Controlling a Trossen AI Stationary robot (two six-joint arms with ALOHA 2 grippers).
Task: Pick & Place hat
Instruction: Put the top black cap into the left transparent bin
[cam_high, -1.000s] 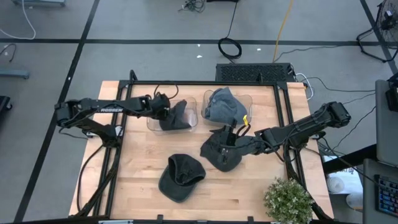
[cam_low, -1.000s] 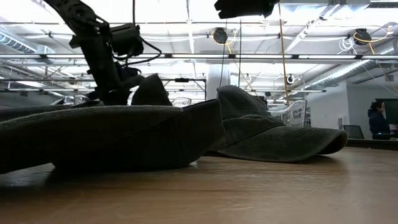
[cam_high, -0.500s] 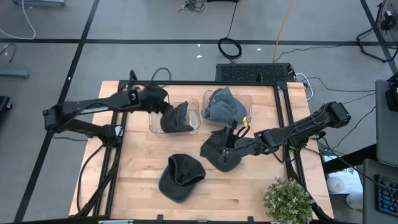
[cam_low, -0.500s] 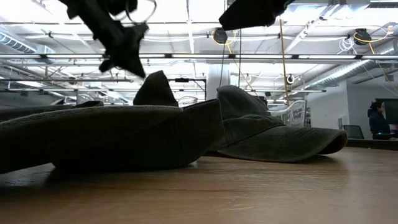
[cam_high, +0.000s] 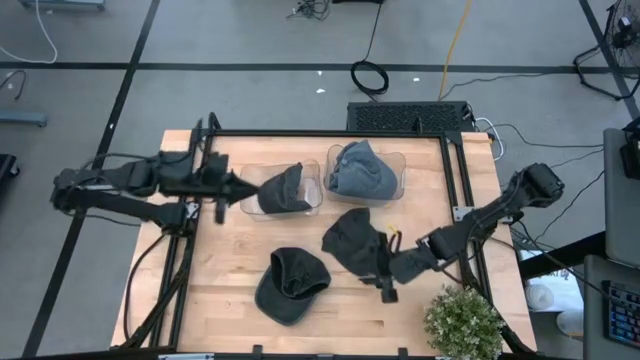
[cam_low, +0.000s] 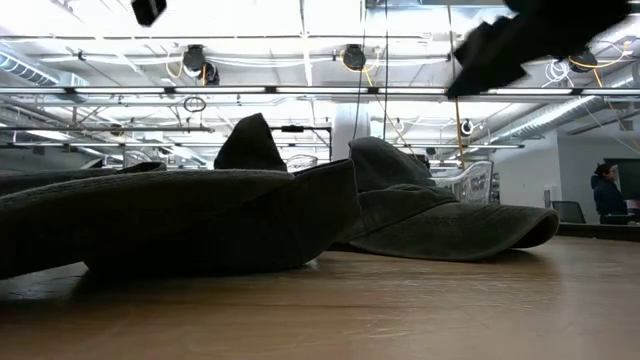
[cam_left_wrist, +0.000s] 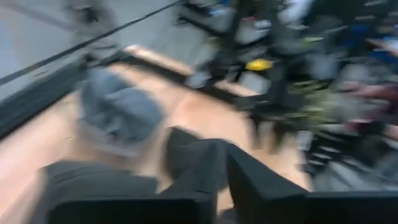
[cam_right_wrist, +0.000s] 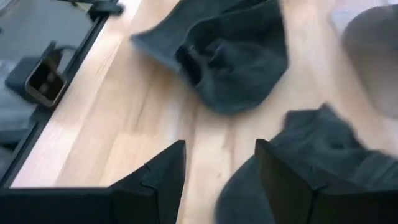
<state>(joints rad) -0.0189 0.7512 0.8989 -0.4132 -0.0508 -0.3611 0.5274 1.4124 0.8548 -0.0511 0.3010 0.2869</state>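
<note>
At twelve o'clock, your two bins (cam_high: 282, 189) hold hats; two hats (cam_high: 292, 285) remain, right pincer (cam_high: 386, 284) spread, empty.

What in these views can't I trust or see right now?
- Left tool: left wrist view is motion-blurred, so its finger gap is unreadable.
- Hat in the left bin: low view shows only its peak behind the nearest hat.
- Right tool: a dark, out-of-focus shape at the low view's top edge.
</note>
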